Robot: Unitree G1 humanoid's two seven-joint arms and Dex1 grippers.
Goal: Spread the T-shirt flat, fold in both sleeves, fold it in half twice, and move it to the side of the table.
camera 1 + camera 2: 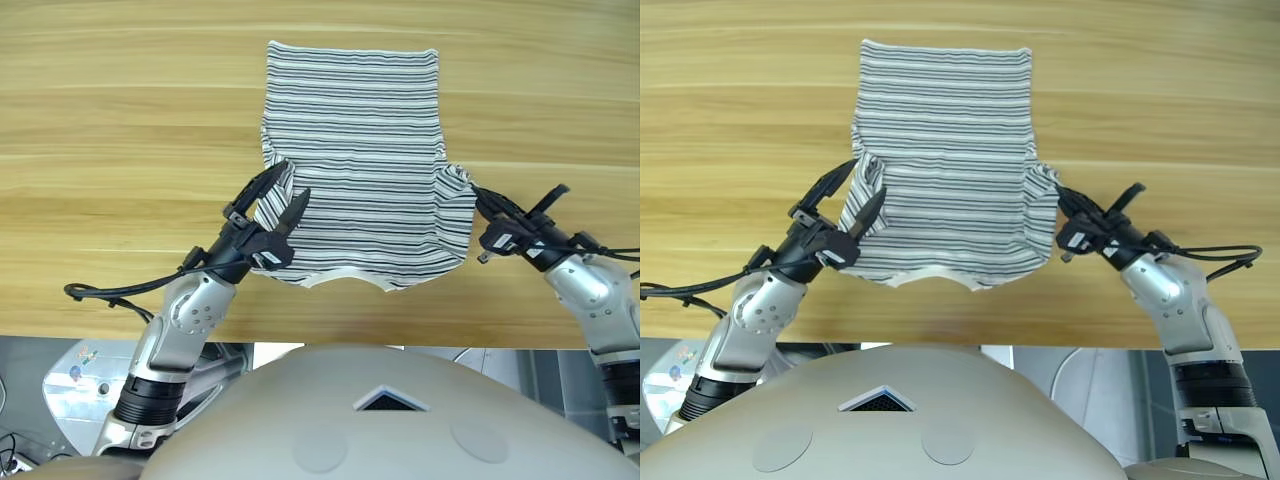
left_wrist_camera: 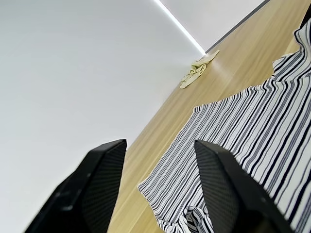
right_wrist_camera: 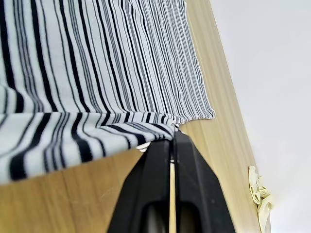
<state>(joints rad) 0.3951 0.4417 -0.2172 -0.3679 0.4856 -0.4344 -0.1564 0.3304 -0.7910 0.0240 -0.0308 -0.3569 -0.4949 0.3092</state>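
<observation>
At the tabletop's (image 1: 120, 120) near edge, the left tool (image 1: 292, 180) gapes wide at the striped T-shirt's (image 1: 355, 150) left side. The right tool (image 1: 476, 193) is clamped on its right sleeve edge. The garment lies mid-tabletop, collar near, hem far.

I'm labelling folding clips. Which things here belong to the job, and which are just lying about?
Job: striped T-shirt; left pincer, open at the shirt's left edge; right pincer, shut on its right edge; wooden table.
Lying about: pale yellow crumpled item on the table near the wall.
</observation>
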